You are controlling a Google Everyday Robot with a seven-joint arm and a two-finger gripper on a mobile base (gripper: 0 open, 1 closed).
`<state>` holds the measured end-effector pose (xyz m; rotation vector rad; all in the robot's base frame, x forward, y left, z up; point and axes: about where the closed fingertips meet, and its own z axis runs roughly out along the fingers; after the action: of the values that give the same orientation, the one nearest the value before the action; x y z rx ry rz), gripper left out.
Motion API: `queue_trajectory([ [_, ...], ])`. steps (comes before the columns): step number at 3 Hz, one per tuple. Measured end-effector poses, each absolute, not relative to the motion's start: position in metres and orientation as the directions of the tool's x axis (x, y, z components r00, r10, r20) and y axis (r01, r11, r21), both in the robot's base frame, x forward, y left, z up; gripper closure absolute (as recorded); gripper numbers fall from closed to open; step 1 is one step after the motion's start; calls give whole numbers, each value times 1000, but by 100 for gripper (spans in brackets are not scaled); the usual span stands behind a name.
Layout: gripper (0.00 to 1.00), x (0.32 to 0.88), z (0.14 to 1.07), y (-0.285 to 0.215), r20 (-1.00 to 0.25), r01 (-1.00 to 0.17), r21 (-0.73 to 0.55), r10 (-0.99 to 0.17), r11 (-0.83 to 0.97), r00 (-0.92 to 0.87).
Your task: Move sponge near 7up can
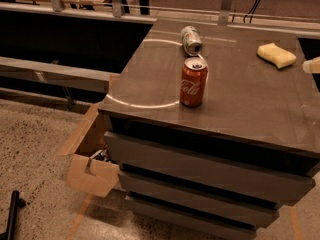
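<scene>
I see only a pale sliver of the tool (pixel 313 65) at the right edge of my view, well above the bench (pixel 250 109). I cannot tell how far open it is or whether it has hold of anything.

The sponge (pixel 276 55) lies flat on the bench just beside the tool, a little to its left in my view and slightly farther back, with a narrow gap between them.

The 7up can (pixel 191 40) lies on its side well apart from the tool, across the bench to the left and toward the back edge. Its silver end is turned toward me. I can make out its green-and-white print but cannot read any lettering on it.

Nearer to me than that can, and also well left of the tool, a red Coke can (pixel 193 82) stands upright with its tab end up. The white Coca-Cola script runs up its side. The two cans are near each other but apart.

Far below and left of the tool, an open box (pixel 92 169) sits on the floor against the bench's drawers (pixel 210 169).
</scene>
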<state>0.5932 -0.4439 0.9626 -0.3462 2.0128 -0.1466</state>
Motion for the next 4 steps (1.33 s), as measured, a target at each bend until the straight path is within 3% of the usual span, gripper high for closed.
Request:
queue_trajectory([
  [1, 0, 615, 948, -472, -881, -152, -206, -251, 967, -402],
  [2, 0, 638, 930, -479, -862, -209, -185, -261, 960, -434],
  [4, 0, 656, 887, -458, -830, -323, -201, -336, 925, -446],
])
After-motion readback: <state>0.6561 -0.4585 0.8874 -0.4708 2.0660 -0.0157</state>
